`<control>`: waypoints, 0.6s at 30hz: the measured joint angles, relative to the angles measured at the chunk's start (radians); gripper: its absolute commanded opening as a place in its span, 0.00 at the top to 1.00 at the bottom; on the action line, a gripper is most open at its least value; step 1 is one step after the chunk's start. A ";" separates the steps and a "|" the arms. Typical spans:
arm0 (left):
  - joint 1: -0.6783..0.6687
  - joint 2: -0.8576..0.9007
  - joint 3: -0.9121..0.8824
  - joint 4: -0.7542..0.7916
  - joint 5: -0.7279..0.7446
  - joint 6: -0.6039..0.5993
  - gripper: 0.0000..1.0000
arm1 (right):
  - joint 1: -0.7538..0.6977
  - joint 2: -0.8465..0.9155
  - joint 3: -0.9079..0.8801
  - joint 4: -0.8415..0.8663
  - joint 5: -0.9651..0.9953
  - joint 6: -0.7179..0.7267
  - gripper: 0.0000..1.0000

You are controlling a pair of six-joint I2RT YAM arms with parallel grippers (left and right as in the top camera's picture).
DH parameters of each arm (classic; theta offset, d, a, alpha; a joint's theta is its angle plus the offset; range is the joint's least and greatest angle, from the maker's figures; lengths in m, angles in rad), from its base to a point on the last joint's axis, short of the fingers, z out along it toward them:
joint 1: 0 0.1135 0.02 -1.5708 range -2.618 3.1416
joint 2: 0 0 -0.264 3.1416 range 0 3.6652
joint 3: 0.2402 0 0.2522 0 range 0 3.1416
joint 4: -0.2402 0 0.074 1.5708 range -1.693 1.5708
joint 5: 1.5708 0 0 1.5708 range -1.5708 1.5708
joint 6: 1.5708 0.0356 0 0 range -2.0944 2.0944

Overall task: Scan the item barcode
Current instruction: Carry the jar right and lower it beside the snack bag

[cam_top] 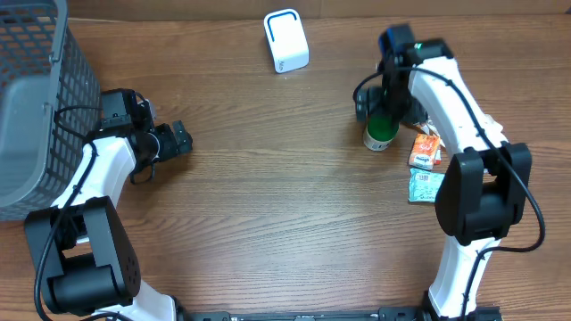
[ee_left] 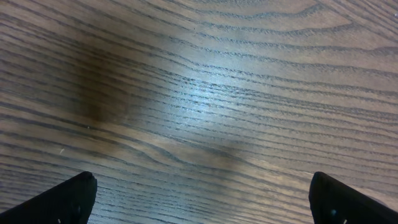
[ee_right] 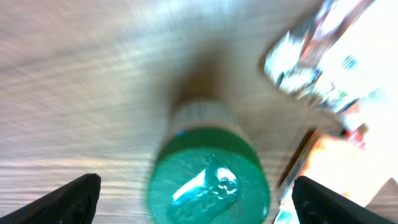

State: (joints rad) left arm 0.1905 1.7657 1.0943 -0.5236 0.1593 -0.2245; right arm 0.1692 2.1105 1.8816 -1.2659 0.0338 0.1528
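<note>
Table (cam_top: 285,205) was brown with dark grain, bottle cap (cam_top: 381,132) was green, far scanner (cam_top: 285,41) was white edged in blue, left basket (cam_top: 36,98) was grey mesh, right packet (cam_top: 426,150) was orange

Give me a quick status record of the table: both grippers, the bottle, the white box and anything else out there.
bottle: green cap, standing on the table, right side
right gripper: open, above the bottle, fingers either side of the cap, not gripping
left gripper: open, over bare table, holding nothing
white box: far edge, middle, likely the scanner, nothing near it
orange packet: just right of the bottle
light blue packet: nearer the robot than the orange packet
basket: grey mesh, far left
</note>
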 measured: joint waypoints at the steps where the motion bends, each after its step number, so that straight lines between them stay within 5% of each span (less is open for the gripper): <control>1: 0.000 0.000 0.000 0.000 0.000 0.000 0.00 | 0.002 0.000 0.035 0.006 0.000 0.000 0.00; 18: 0.000 0.000 0.000 0.000 0.000 0.000 0.00 | 0.022 -0.002 0.070 0.055 -0.020 0.000 0.00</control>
State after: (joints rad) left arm 0.1905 1.7657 1.0943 -0.5236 0.1593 -0.2249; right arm 0.1913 2.1086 1.9514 -1.2110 0.0139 0.1524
